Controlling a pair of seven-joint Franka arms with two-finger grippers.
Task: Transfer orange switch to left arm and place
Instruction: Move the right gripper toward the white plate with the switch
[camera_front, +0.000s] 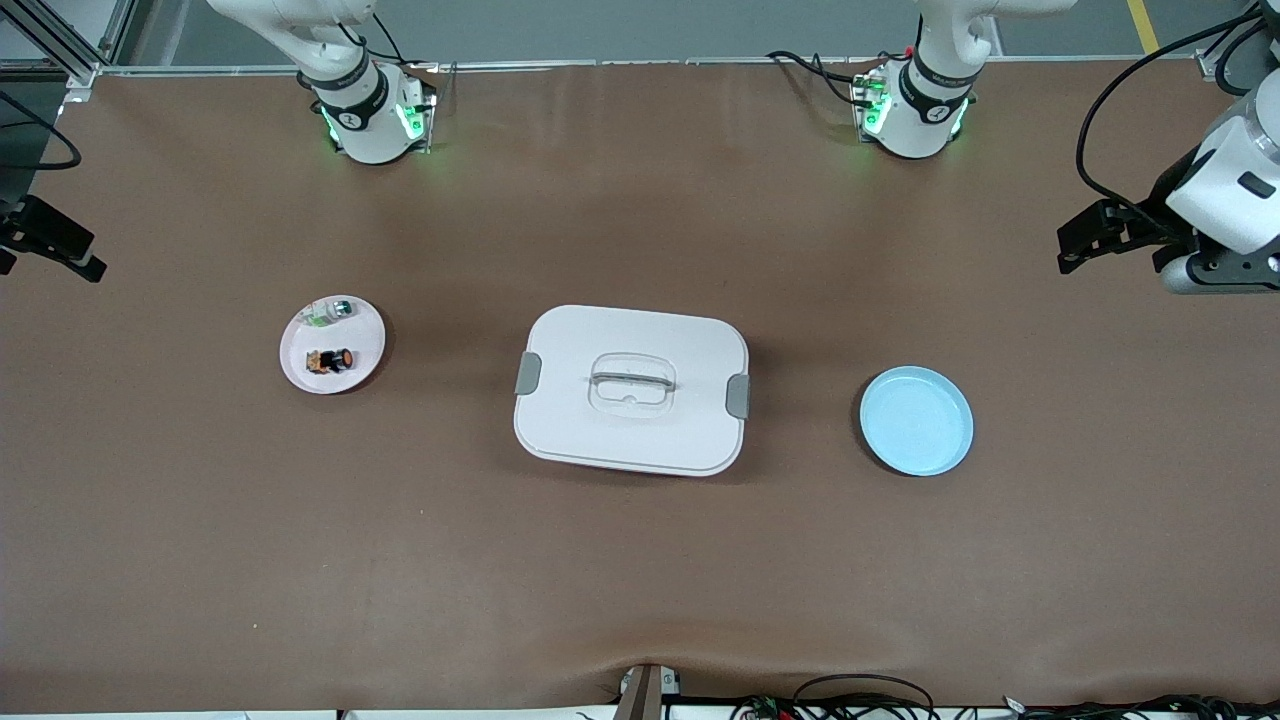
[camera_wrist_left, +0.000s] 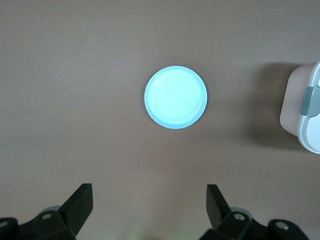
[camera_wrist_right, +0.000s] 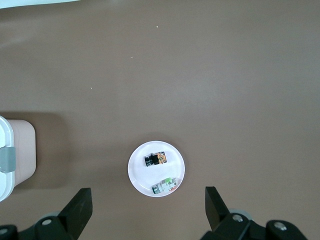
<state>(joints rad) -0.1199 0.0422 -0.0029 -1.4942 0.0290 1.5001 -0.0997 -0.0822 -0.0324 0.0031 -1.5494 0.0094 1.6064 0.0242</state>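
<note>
The orange switch (camera_front: 330, 360) (camera_wrist_right: 156, 159) lies on its side on a small pink plate (camera_front: 365, 335) (camera_wrist_right: 142, 175) toward the right arm's end of the table. The white lidded box (camera_front: 600, 330) (camera_wrist_left: 311, 125) (camera_wrist_right: 22, 150) stands in the middle of the table. My right gripper (camera_wrist_right: 149, 196) hangs high over the table beside the pink plate, open and holding nothing. My left gripper (camera_wrist_left: 149, 192) hangs high beside a blue plate (camera_front: 916, 420) (camera_wrist_left: 175, 97), also open and holding nothing. Both arms' hands show only at the side edges of the front view.
A small clear part with a green cap (camera_front: 330, 312) (camera_wrist_right: 166, 186) shares the pink plate with the switch. The blue plate lies bare toward the left arm's end. Grey latches (camera_front: 527, 373) stick out from the box's short sides. Cables lie along the table's near edge.
</note>
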